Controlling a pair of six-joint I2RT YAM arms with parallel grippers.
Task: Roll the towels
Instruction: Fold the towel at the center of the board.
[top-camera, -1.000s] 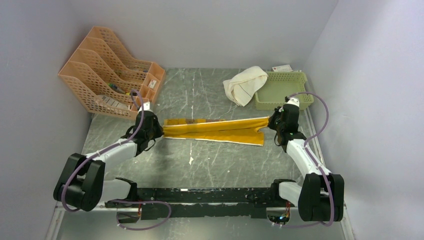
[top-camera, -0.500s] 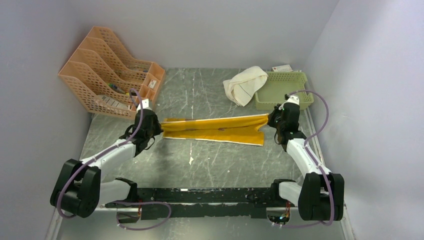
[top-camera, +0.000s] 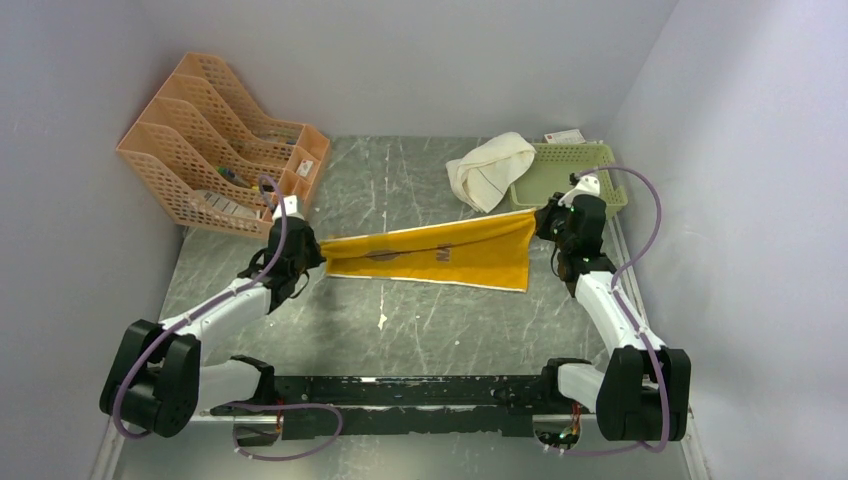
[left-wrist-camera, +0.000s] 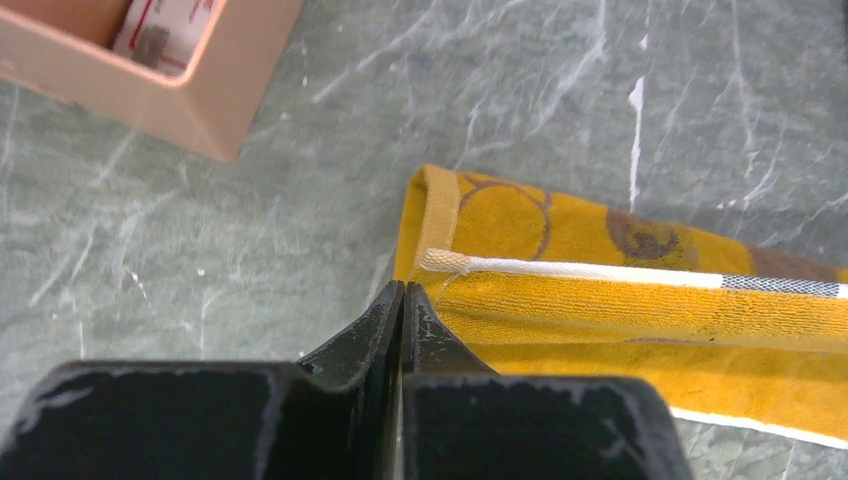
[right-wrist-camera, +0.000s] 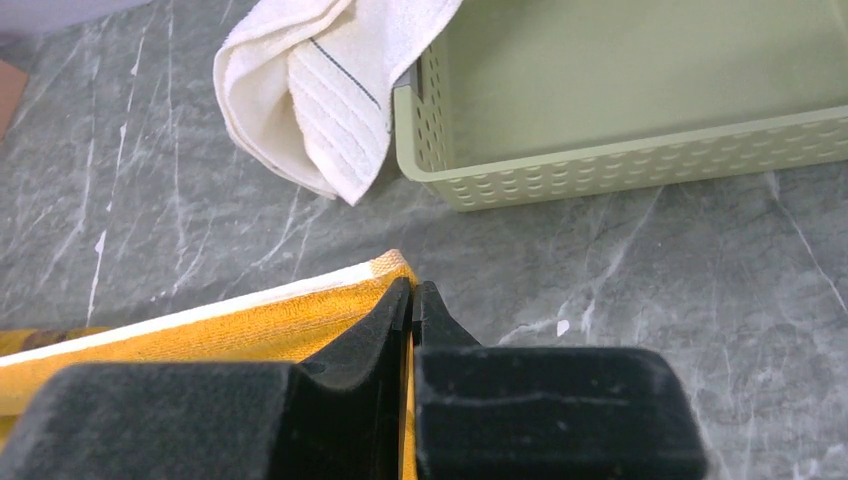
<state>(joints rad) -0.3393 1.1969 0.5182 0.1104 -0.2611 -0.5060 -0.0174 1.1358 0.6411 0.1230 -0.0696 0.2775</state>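
So the left gripper and right gripper are each clamped tight on opposite ends of the mustard-yellow printed cloth towel, stretched between them.

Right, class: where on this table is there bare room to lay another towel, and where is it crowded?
Free: the broad strip of table between yellow towel and arm bases; the back middle, between file rack and cream towel. Crowded: back right, where the cream towel drapes over the green basket.
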